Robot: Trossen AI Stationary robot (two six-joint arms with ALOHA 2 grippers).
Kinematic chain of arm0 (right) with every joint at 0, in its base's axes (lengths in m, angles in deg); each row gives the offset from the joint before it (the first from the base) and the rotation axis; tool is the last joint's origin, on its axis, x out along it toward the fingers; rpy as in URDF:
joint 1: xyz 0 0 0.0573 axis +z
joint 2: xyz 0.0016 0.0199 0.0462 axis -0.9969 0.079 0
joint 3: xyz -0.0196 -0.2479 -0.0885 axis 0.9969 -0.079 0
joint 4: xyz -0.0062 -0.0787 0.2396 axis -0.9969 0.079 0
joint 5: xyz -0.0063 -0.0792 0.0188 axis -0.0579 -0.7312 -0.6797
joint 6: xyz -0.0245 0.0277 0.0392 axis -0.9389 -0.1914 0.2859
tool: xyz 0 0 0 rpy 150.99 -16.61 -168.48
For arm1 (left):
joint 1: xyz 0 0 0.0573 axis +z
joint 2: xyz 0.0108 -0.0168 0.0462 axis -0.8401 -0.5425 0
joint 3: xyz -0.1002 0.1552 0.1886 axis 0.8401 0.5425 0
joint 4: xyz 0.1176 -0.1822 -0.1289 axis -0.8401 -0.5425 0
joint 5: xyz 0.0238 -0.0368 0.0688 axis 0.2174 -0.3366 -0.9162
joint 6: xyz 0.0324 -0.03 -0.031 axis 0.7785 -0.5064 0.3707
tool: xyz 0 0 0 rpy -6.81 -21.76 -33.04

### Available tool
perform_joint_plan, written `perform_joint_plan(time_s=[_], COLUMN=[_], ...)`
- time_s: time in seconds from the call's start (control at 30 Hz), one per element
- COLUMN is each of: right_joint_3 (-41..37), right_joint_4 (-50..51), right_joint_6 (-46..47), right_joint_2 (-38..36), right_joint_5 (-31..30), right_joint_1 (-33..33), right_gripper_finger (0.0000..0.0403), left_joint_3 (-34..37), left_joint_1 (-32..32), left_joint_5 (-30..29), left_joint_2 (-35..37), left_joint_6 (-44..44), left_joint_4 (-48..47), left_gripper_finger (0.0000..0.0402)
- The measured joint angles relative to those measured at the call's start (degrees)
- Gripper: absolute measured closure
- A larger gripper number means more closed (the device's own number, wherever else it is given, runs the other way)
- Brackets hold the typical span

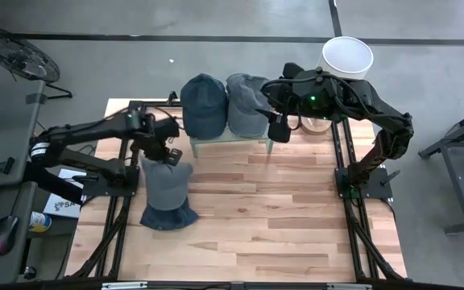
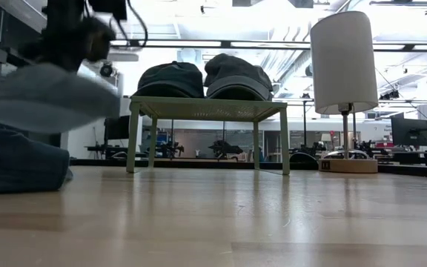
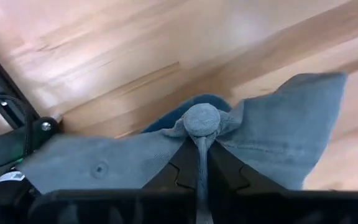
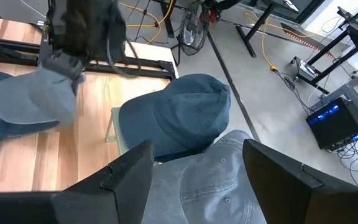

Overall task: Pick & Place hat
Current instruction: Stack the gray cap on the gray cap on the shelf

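Observation:
My left gripper (image 1: 164, 155) is shut on a light grey-blue cap (image 1: 166, 184), held above a dark blue cap (image 1: 168, 216) that lies on the wooden table; the low view shows the grey-blue cap (image 2: 43, 96) lifted over the dark one (image 2: 17, 159). Two more caps, dark blue (image 1: 204, 105) and grey (image 1: 246, 103), rest on a small green stand (image 2: 206, 110) at the far side. My right gripper (image 1: 279, 122) is open and empty, beside the grey cap on the stand (image 4: 229, 186). My left gripper pinches a fold of the cap's crown (image 3: 202, 152) between its two fingers, right beside the top button (image 3: 202, 118). The fingers come from above, pointing down. The cap hangs below them, clear of the table, its brim (image 3: 303, 124) spreading out to one side.
A white lamp (image 1: 346, 56) on a round wooden base (image 2: 347, 165) stands at the far right of the table. Black frame rails (image 1: 353, 201) run along the left and right sides. Bare wood (image 1: 272, 209) lies between the stand and the near edge.

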Motion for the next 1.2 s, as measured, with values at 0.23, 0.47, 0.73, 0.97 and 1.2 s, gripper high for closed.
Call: perform_joint_plan(time_s=[0.23,0.47,0.73,0.97,1.2], right_joint_3=[0.0,0.0,0.0,0.0,0.0], right_joint_4=[0.0,-0.9,-5.2,-8.2,-6.4], right_joint_6=[1.2,5.7,16.1,25.0,39.6], right_joint_2=[0.0,0.0,0.0,0.0,0.9], right_joint_5=[0.0,2.6,9.3,15.5,21.7], right_joint_1=[0.0,0.0,0.0,0.0,0.0], right_gripper_finger=[0.0164,0.0164,0.0164,0.0164,0.0165], left_joint_3=[-12.8,-22.6,-24.2,-24.2,-24.2], left_joint_1=[-3.3,-10.5,-15.9,-18.5,-21.7], left_joint_5=[-1.4,-8.0,-20.2,-21.0,-23.3], left_joint_2=[1.0,0.9,-0.3,-4.6,-8.2], left_joint_6=[0.1,-0.7,2.1,8.3,17.0], left_joint_4=[-4.1,-0.6,9.4,22.3,32.4], left_gripper_finger=[0.0397,0.0398,0.0399,0.04,0.04])
